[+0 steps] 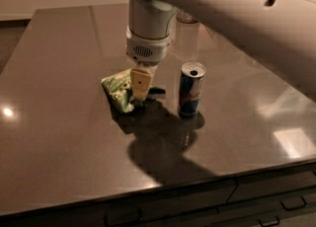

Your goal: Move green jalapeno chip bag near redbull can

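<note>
The green jalapeno chip bag (117, 89) is crumpled and sits just above or on the dark tabletop, left of centre. My gripper (141, 94) comes straight down from the white arm and is open over the bag's right edge; one pale finger (139, 83) shows in front. The redbull can (191, 89) stands upright about a can's width to the right of the gripper. The bag and the can are apart.
A clear plastic bottle (186, 32) stands behind the can, partly hidden by the arm. The dark table (59, 137) has its front edge low in view, with drawers (256, 196) below. The big white arm crosses the upper right.
</note>
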`<action>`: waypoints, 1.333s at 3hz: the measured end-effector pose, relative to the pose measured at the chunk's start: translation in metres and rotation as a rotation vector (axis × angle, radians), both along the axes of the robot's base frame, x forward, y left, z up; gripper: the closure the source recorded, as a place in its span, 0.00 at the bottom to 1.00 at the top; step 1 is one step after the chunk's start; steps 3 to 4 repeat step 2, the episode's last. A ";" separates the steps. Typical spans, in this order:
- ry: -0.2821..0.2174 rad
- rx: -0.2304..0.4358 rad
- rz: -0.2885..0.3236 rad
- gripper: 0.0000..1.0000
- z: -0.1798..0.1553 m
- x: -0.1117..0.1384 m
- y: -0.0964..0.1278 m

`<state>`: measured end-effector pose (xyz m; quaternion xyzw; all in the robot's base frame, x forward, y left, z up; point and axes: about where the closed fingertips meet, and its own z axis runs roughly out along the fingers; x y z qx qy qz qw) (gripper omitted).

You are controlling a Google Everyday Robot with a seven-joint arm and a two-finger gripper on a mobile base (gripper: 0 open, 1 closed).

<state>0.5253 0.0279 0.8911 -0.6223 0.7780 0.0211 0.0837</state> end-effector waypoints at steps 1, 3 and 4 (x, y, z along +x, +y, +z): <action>-0.005 0.004 0.002 0.00 0.000 0.001 0.002; -0.005 0.005 0.002 0.00 0.000 0.001 0.002; -0.005 0.005 0.002 0.00 0.000 0.001 0.002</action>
